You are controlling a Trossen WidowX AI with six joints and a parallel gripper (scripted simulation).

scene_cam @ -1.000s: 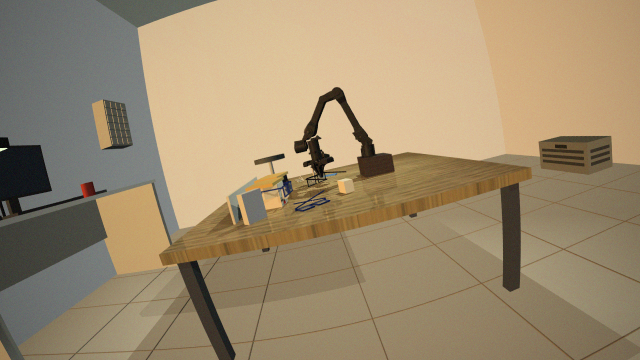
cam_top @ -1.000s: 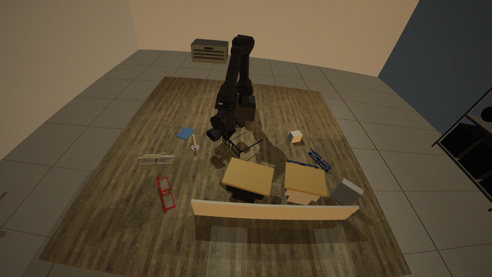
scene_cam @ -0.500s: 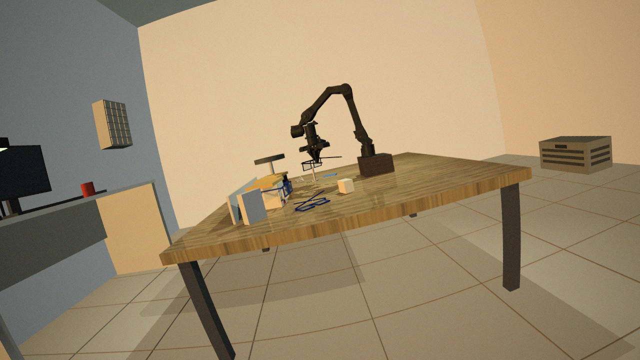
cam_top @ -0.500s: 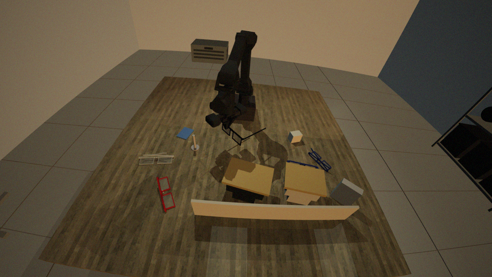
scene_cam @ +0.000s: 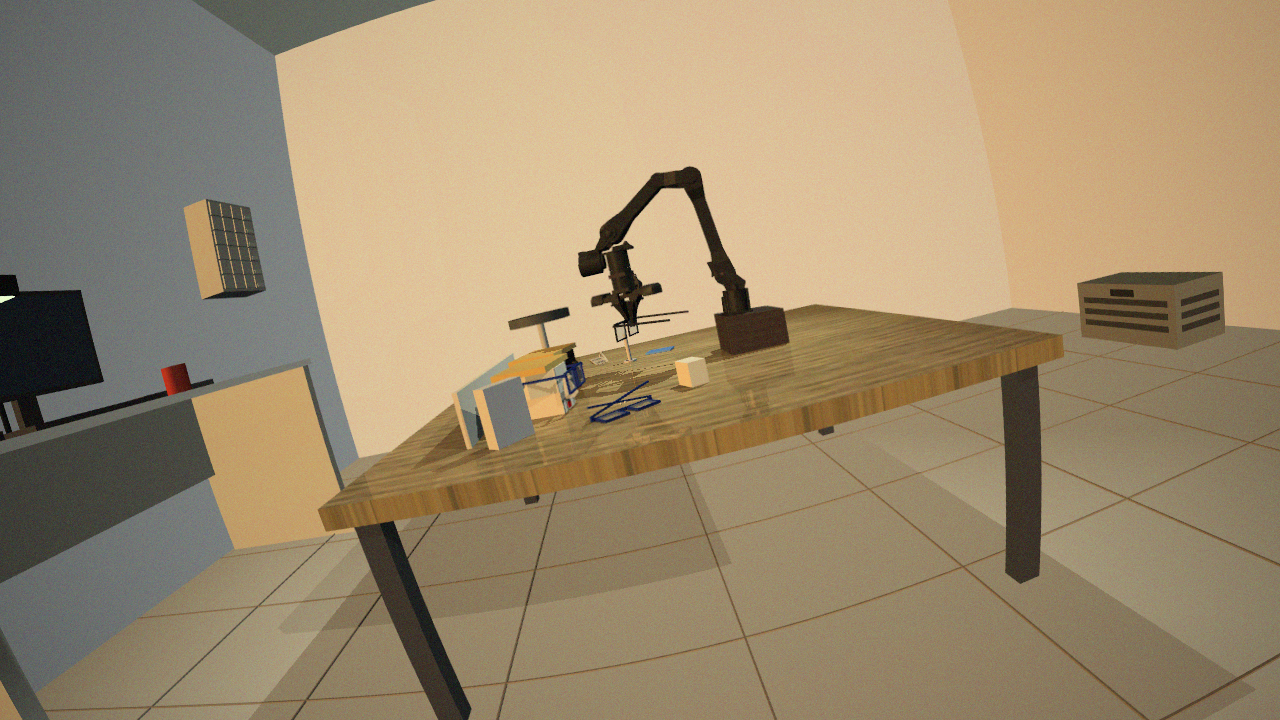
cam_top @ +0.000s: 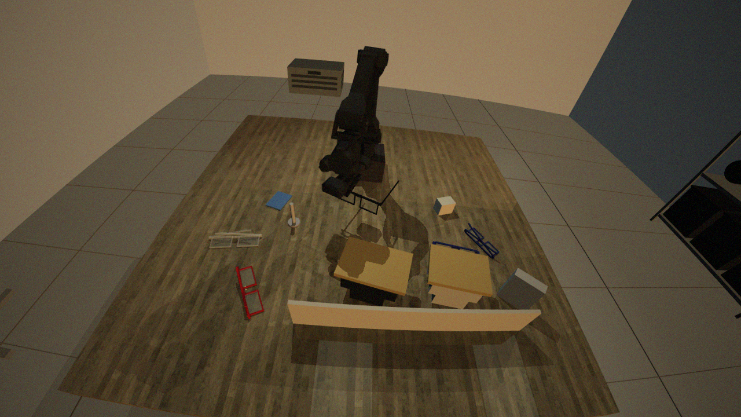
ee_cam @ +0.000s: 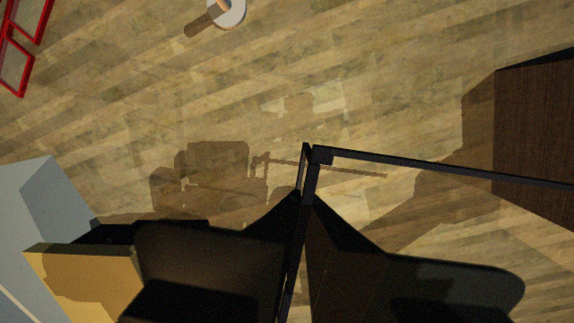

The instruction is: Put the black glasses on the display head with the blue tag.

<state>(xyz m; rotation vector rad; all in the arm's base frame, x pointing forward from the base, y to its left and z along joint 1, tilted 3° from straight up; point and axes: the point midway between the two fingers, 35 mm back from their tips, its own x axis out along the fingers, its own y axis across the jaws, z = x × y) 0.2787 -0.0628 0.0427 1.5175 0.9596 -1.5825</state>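
Jaws (cam_top: 354, 190) (scene_cam: 630, 322) pinched nearly shut on the black glasses (cam_top: 370, 200) (scene_cam: 627, 331) (ee_cam: 311, 181) (temples spread), lifted above the table (cam_top: 171, 290) (scene_cam: 859, 376) (ee_cam: 134, 81).

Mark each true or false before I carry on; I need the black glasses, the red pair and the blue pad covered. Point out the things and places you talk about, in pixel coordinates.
1. The gripper (cam_top: 356, 190) (scene_cam: 631, 324) (ee_cam: 301, 196) is closed on the black glasses (cam_top: 369, 199) (scene_cam: 657, 319) (ee_cam: 312, 179). True.
2. The black glasses lie flat on the table. False: they are held above it.
3. The red glasses (cam_top: 249, 291) (ee_cam: 31, 63) are on the table. True.
4. The blue pad (cam_top: 279, 200) (scene_cam: 660, 350) is under the white block. False: it lies apart from the white block (cam_top: 444, 205) (scene_cam: 691, 371).
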